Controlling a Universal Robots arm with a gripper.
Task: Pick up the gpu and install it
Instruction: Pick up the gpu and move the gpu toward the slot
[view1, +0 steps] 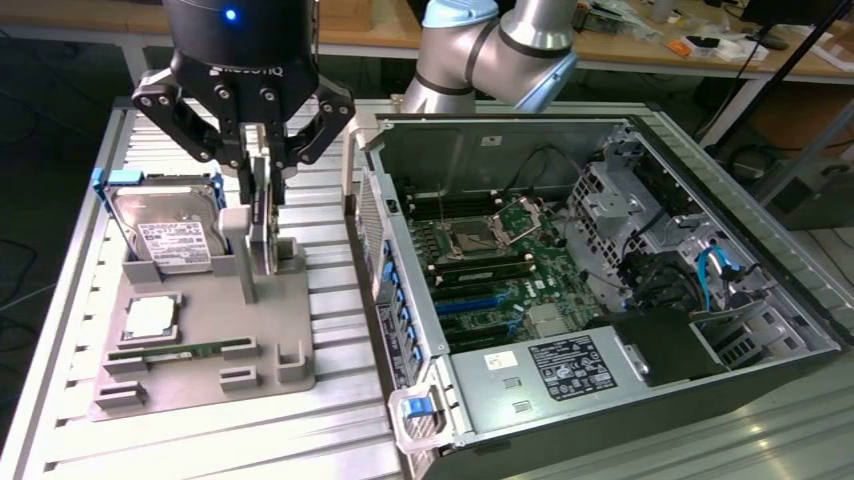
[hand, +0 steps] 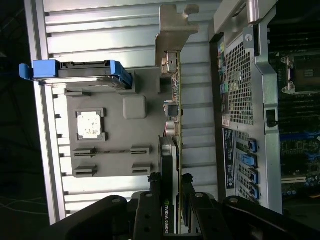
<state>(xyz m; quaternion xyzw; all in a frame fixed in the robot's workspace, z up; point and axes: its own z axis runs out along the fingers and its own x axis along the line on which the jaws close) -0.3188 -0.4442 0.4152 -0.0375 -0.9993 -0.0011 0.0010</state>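
The gpu (view1: 264, 240) stands on edge over the grey parts holder (view1: 214, 375), a thin dark card with a silvery metal bracket (hand: 175, 30) at one end. My gripper (view1: 264, 170) hangs straight above it, its fingers shut on the card's upper edge. In the wrist view the gpu (hand: 173, 107) is seen edge-on, with a black finger (hand: 154, 187) pressed against each face and my gripper (hand: 171, 184) clamped around it. Whether the card's lower edge still touches the holder is hidden.
A silver hard drive (view1: 167, 225) in a blue frame leans at the holder's back. A processor (view1: 150, 318) and a green memory stick (view1: 180, 352) lie on the holder. The open computer case (view1: 400, 300) stands on the exterior view's right, its motherboard (view1: 487, 265) showing blue slots (view1: 467, 300).
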